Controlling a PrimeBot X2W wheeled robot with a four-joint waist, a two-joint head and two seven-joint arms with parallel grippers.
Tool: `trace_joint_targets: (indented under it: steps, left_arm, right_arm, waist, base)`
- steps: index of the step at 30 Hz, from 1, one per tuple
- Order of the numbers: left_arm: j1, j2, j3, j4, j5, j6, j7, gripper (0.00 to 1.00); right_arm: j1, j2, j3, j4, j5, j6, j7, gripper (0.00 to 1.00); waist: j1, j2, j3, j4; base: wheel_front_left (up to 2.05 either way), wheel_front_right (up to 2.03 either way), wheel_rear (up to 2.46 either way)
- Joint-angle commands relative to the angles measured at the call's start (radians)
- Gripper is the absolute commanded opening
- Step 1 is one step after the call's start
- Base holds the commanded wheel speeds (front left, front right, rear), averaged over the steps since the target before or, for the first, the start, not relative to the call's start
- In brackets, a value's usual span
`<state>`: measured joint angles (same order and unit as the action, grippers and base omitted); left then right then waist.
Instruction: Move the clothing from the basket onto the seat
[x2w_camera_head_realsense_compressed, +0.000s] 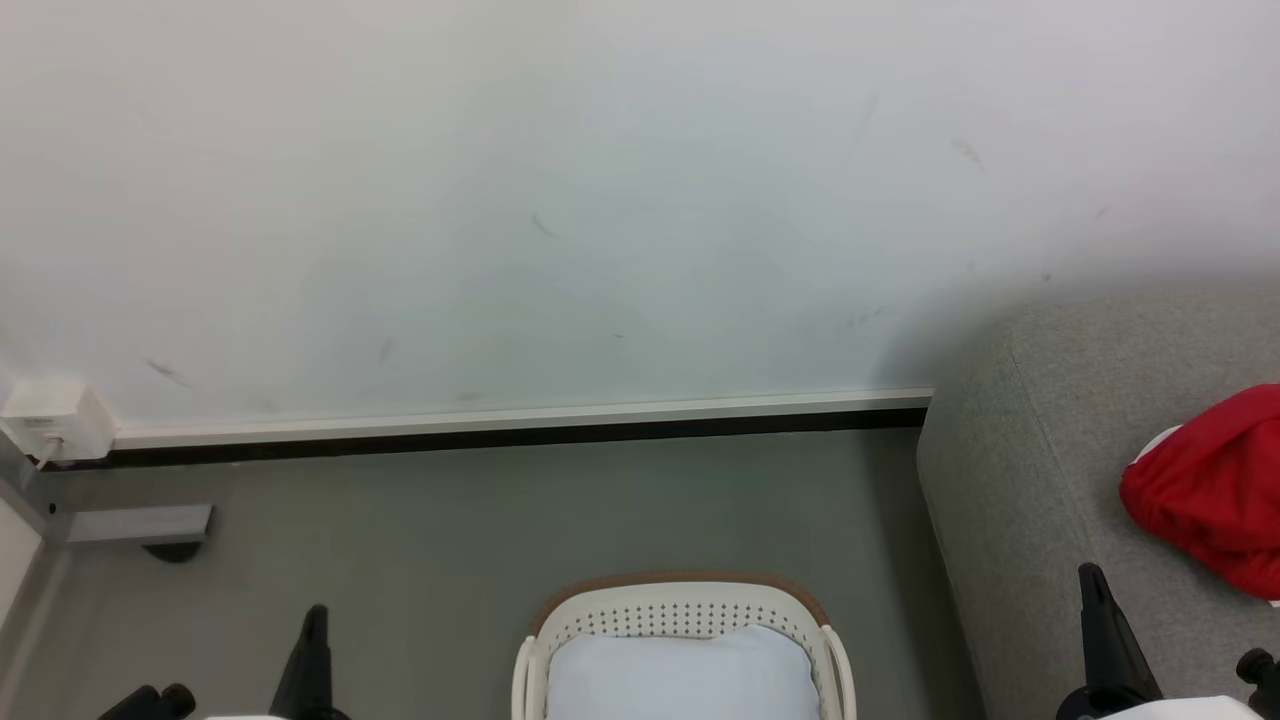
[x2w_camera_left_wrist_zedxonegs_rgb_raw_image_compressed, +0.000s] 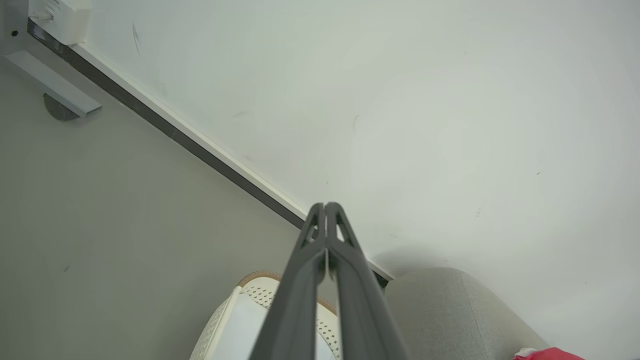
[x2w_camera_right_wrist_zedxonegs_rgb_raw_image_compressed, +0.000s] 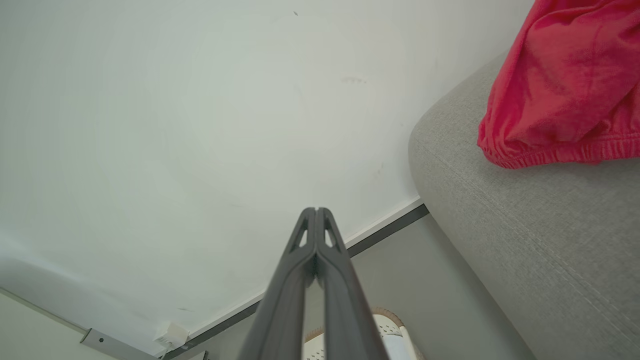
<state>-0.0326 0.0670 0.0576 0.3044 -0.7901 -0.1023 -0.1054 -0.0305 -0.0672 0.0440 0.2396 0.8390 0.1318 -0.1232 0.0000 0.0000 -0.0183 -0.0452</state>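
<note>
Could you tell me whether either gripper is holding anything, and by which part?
Nothing is held: the left gripper and the right gripper are both shut and empty, and the red clothing lies loose on the sofa.

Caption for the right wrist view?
Right pincer shut; bright red fabric clothing lies on light grey woven sofa.

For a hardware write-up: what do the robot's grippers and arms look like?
The left gripper and right gripper match: each has two long, slim, dark grey fingers tapering to narrow tips, with triangular cut-outs near the tips. In the head view, pale white casing and a black rounded knob sit at the right gripper's base.
</note>
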Motion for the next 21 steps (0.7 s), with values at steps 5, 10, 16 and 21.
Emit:
trace_joint_targets:
  steps: [5, 10, 16, 21]
  left_arm:
    - [-0.027, 0.002, 0.011, -0.021, -0.089, -0.006, 0.022, 0.0]
    - [-0.032, 0.0, 0.015, -0.024, -0.151, -0.009, 0.039, 0.0]
    - [-0.037, -0.001, 0.019, -0.028, -0.222, -0.012, 0.058, 0.0]
    - [-0.041, -0.003, 0.023, -0.031, -0.277, -0.013, 0.072, 0.0]
  right_arm:
    - [-0.031, -0.01, -0.015, -0.009, 0.083, -0.001, 0.019, 0.0]
    - [-0.037, -0.011, -0.024, -0.008, 0.143, -0.001, 0.035, 0.0]
    - [-0.042, -0.011, -0.035, -0.007, 0.212, -0.001, 0.052, 0.0]
    - [-0.044, -0.011, -0.043, -0.006, 0.266, -0.001, 0.068, 0.0]
  waist:
    - [0.0, 0.0, 0.001, 0.003]
    - [0.0, 0.0, 0.002, 0.005]
    - [0.0, 0.0, 0.004, 0.008]
    - [0.0, 0.0, 0.005, 0.011]
  base:
    - [0.0, 0.0, 0.0]
    - [0.0, 0.0, 0.0]
    - [0.0, 0.0, 0.0]
    - [0.0, 0.0, 0.0]
